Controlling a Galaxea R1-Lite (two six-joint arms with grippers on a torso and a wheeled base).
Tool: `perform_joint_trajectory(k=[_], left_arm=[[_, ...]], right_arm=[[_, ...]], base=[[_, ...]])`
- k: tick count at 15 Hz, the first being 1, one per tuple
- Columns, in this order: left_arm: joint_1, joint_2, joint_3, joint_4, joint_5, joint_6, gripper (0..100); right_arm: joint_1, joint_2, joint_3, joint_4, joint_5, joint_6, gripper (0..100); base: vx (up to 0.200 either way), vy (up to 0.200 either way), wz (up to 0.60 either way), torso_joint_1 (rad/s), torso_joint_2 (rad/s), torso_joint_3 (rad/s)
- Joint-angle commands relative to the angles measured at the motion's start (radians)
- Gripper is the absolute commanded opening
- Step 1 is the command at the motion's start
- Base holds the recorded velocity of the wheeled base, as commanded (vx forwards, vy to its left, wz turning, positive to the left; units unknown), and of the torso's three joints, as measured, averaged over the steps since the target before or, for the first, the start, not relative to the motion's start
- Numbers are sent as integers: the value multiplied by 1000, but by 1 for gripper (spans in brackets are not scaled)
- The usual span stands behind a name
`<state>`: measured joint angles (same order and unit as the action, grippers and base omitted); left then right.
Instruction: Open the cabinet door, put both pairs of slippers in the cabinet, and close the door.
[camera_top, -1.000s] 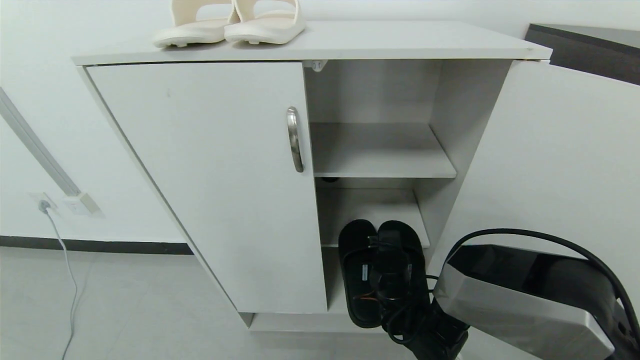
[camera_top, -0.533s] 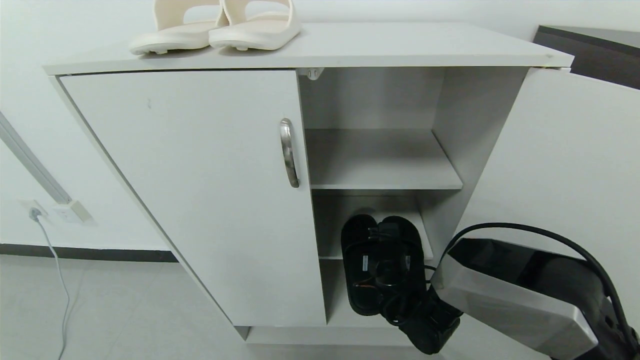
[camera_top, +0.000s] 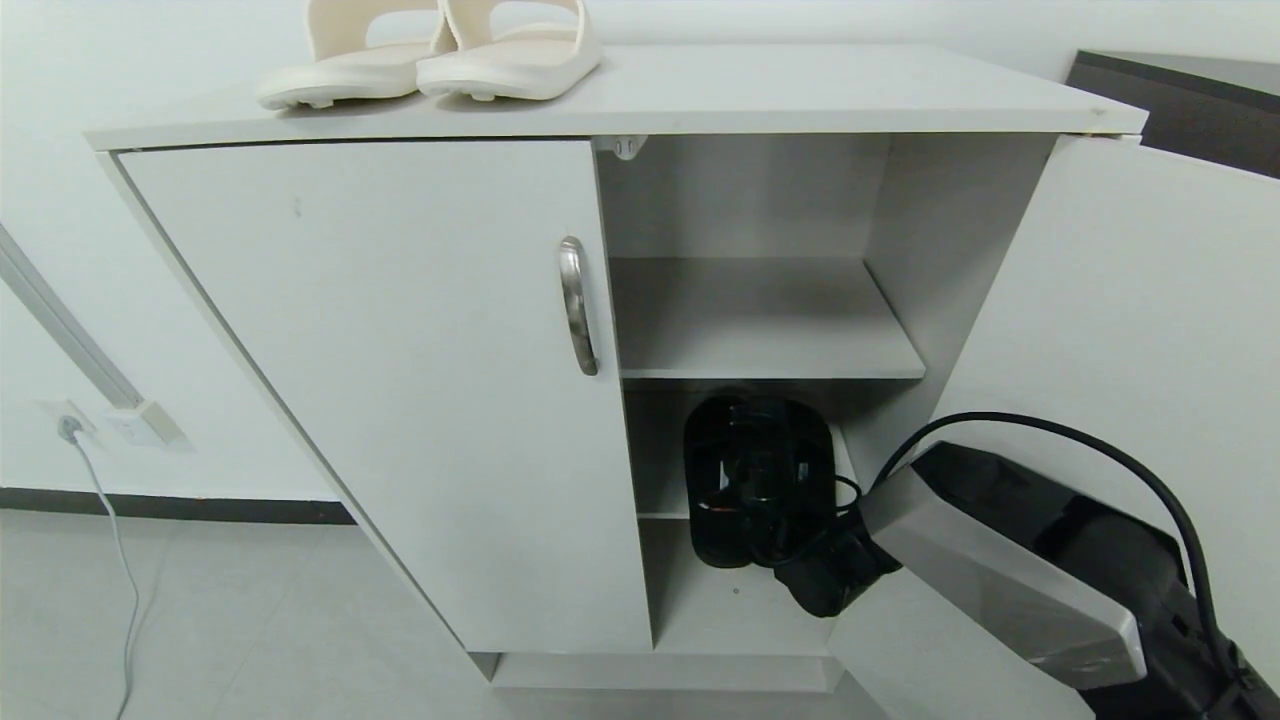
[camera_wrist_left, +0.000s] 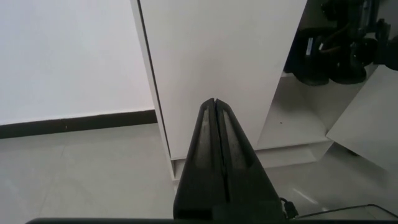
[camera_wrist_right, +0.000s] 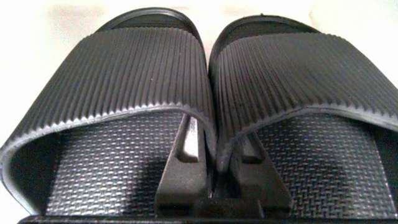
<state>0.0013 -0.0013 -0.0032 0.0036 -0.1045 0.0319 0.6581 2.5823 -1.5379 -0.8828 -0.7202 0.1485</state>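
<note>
The cabinet (camera_top: 760, 95) stands with its right-hand door (camera_top: 1130, 330) swung wide and its left-hand door (camera_top: 400, 380) shut, so the opening step looks done. The right gripper (camera_wrist_right: 213, 171) has one finger inside each of the black slippers (camera_top: 755, 480), pinching their inner walls together. It holds the pair toes-first in the space under the upper shelf (camera_top: 760, 345), heels out past the front of the lower shelf. I cannot tell whether the soles are resting on it yet. The cream slippers (camera_top: 440, 55) sit side by side on the cabinet's top, untouched. The left gripper (camera_wrist_left: 214, 134) hangs low in front of the shut door, its fingers pressed together around nothing. By my reckoning the task is nearly halfway. The black pair has yet to be let go, the cream pair stowed, and the door closed.
</note>
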Motion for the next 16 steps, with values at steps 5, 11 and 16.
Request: perform_joint_trajectory(k=[5,11,16], left_arm=[[0,1,0,-1,0,0,0],[0,1,0,-1,0,0,0],[0,1,0,-1,0,0,0]], right_arm=[[-38,99,-258,134,22,2,0],[-51,142,-363,206,24,2,0],[-54,151,-389,225,24,2,0]], base=[[0,0,0,0,0,0],[0,0,0,0,0,0],[0,0,0,0,0,0]])
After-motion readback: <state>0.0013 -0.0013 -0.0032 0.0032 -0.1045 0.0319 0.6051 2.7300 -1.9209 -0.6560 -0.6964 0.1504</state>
